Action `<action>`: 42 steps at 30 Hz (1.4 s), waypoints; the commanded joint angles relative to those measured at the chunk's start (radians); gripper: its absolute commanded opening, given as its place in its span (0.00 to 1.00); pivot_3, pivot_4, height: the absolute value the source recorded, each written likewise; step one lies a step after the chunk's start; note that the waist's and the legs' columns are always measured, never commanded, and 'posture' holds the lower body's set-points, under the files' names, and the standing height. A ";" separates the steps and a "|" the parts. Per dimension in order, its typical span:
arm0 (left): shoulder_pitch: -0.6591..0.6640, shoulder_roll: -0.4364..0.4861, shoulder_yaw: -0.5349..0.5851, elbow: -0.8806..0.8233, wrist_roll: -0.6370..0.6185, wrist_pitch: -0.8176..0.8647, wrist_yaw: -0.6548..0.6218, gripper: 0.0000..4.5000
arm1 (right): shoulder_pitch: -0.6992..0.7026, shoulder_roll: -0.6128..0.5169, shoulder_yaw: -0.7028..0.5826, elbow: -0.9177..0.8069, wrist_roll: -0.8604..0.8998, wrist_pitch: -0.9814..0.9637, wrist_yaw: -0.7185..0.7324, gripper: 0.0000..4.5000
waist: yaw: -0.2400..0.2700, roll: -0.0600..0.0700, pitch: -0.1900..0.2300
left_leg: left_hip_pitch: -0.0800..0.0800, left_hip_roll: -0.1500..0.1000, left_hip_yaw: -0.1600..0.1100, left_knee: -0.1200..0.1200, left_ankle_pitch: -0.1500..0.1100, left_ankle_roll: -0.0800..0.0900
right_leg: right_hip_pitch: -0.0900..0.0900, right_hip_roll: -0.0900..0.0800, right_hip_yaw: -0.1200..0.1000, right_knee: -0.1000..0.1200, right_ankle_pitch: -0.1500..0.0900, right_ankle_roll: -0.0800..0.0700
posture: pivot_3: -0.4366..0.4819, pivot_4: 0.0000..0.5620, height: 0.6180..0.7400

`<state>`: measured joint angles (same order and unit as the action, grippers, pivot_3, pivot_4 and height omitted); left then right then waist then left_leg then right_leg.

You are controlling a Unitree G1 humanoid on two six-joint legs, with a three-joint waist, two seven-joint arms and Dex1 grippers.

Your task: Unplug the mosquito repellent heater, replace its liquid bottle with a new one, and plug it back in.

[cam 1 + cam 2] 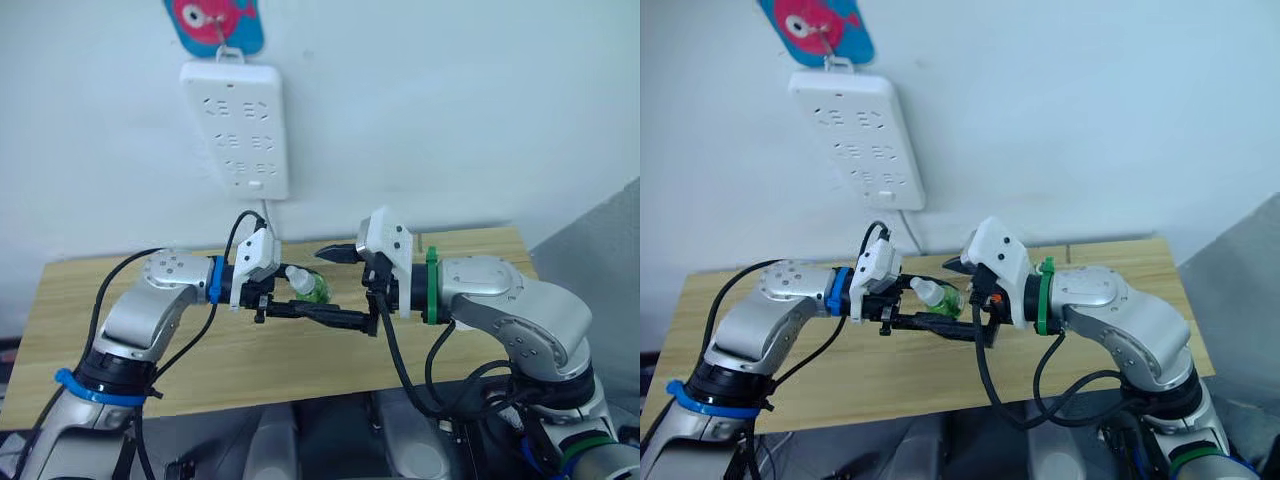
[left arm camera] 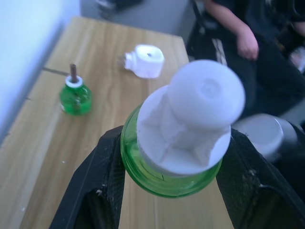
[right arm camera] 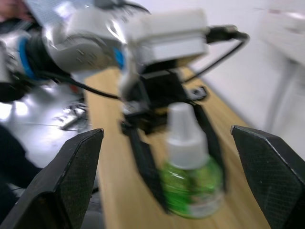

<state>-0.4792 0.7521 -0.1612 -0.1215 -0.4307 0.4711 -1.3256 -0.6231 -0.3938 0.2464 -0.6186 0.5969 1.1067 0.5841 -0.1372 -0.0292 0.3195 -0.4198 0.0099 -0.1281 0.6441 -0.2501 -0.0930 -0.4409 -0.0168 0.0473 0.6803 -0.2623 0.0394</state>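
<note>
Silver arms, blue and green bands, black cables.

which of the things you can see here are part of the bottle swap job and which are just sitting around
Job:
- capped bottle, held in left gripper
- right gripper, open, facing that bottle
- heater, unplugged, lying on table
- uncapped bottle with bare wick, standing on table
- power strip on wall

Just around:
- fish hanger above the strip
- seated person past the table

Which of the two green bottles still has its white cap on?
The green bottle held in the left gripper; the other bottle, standing on the table, shows a bare wick.
</note>
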 commanded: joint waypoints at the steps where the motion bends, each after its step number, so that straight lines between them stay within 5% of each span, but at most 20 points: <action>1: -0.043 0.014 -0.027 -0.022 -0.006 0.013 -0.048 0.50 | -0.029 0.039 0.038 0.017 -0.015 0.000 -0.036 1.00 | -0.007 0.000 -0.001 | 0.000 0.000 -0.001 0.000 0.000 0.000 | 0.000 0.001 -0.001 0.001 0.000 0.000 | 0.24 0.33 0.83; 11: -0.069 0.011 -0.035 0.021 0.046 -0.040 -0.068 0.50 | -0.066 0.055 0.064 0.074 -0.031 -0.003 -0.042 1.00 | -0.010 0.001 -0.027 | 0.000 0.000 -0.001 0.001 0.002 0.001 | 0.000 0.002 -0.001 0.002 0.001 -0.002 | 0.25 0.31 0.83; 14: -0.073 0.007 -0.033 0.034 0.054 -0.047 -0.067 0.50 | -0.073 0.057 0.074 0.075 -0.027 -0.008 -0.037 0.86 | -0.010 0.001 -0.033 | 0.000 0.000 -0.002 0.001 0.002 0.001 | 0.000 0.002 -0.001 0.002 0.001 -0.002 | 0.25 0.31 0.83; 22: -0.092 -0.010 -0.033 0.055 0.072 -0.069 -0.062 0.50 | -0.085 0.044 0.129 0.091 -0.065 -0.014 -0.042 0.23 | -0.011 0.000 -0.039 | 0.000 0.000 -0.002 0.002 0.002 0.001 | 0.000 0.002 -0.001 0.005 0.001 -0.002 | 0.26 0.30 0.83; 34: -0.079 -0.057 0.027 0.064 0.046 -0.096 0.010 0.50 | -0.079 0.059 0.114 0.093 -0.079 -0.046 -0.031 0.23 | -0.013 0.001 -0.049 | 0.004 -0.001 -0.003 0.005 0.005 0.003 | 0.000 0.002 -0.001 0.016 0.001 -0.002 | 0.26 0.29 0.83; 40: -0.073 -0.059 0.050 0.090 0.039 -0.114 -0.004 0.93 | -0.066 0.055 0.099 0.085 -0.082 -0.064 -0.016 0.23 | -0.019 0.001 -0.064 | 0.004 0.000 -0.004 0.005 0.005 0.004 | 0.000 0.002 -0.002 0.017 0.001 -0.002 | 0.26 0.28 0.83; 42: -0.061 -0.056 0.066 0.094 0.035 -0.129 0.001 1.00 | -0.062 0.055 0.083 0.084 -0.078 -0.066 -0.013 0.23 | -0.020 0.001 -0.067 | 0.004 0.000 -0.004 0.005 0.005 0.004 | 0.000 0.002 -0.001 0.017 0.001 -0.002 | 0.26 0.28 0.83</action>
<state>-0.5471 0.6948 -0.1283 -0.0246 -0.3772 0.3612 -1.3241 -0.6861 -0.3436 0.3619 -0.5023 0.4975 1.0628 0.5607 -0.1568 -0.0283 0.2524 -0.4161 0.0094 -0.1320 0.6490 -0.2450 -0.0894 -0.4407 -0.0148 0.0458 0.6973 -0.2609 0.0370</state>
